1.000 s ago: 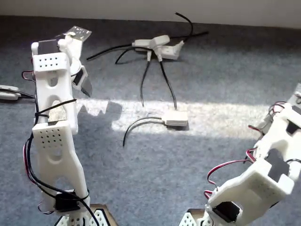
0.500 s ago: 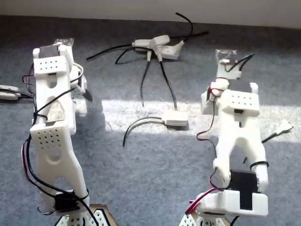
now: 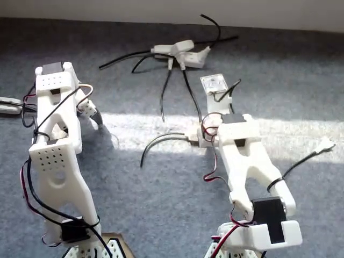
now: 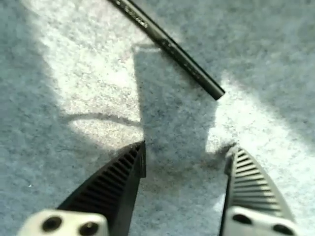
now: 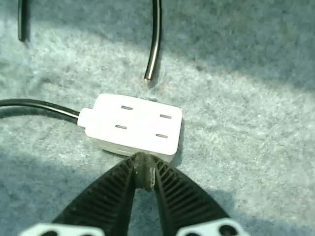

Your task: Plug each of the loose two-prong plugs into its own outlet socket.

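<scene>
A white outlet block (image 5: 133, 127) with two pairs of slots lies on the grey carpet, on a black cord; it sits mid-floor as the outlet block (image 3: 192, 135) in the high view. My right gripper (image 5: 143, 169) is shut, its tips touching the block's near edge, and stands over it as the right gripper (image 3: 206, 134). A white two-prong plug (image 3: 324, 144) lies at the far right, another outlet block at the left edge. My left gripper (image 4: 187, 152) is open just above bare carpet near a black cable end (image 4: 215, 91), at the left as the left gripper (image 3: 91, 111).
A cluster of white plugs (image 3: 180, 52) with black cords lies at the back centre. Two cut cable ends (image 5: 150, 73) trail toward the outlet block. A pale wall edge runs along the back. Sunlight crosses the carpet in a band.
The right arm swung in from the far right to the middle and came to the outlet block. The left arm lowered its gripper toward the carpet.
</scene>
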Robot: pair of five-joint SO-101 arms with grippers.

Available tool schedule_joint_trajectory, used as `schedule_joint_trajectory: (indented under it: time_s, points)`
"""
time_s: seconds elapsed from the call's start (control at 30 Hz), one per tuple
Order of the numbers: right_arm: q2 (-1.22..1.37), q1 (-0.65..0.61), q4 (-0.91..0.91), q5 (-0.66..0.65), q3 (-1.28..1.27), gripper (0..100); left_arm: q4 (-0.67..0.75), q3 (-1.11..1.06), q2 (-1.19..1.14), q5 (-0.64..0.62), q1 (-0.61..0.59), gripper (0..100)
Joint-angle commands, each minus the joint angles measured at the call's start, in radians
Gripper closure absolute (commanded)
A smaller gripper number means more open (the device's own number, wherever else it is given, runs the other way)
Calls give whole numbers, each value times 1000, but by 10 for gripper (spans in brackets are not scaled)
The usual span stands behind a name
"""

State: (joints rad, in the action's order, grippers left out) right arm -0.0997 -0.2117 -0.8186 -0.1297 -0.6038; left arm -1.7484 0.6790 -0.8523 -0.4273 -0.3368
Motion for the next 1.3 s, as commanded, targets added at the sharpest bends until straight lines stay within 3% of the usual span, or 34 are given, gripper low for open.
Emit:
schedule_joint_trajectory:
  time_s: [0.0, 0.4, 0.53, 0.7, 1.03, 1.27]
  points:
    - [-47, -12, 22, -6, 19, 991, -5, 4, 7, -12, 5, 744]
    - [-159, -102, -58, -9, 65, 991, -5, 5, 7, -12, 58, 744]
    - [-168, -113, 28, -12, 59, 991, -5, 5, 7, -12, 58, 744]
    - [1, -87, 101, -12, 31, 991, -5, 5, 7, -12, 59, 744]
    - [45, 56, 35, -14, -67, 991, -5, 5, 7, -12, 59, 744]
    - [41, 237, 30, -124, -47, 991, -5, 5, 7, -12, 61, 744]
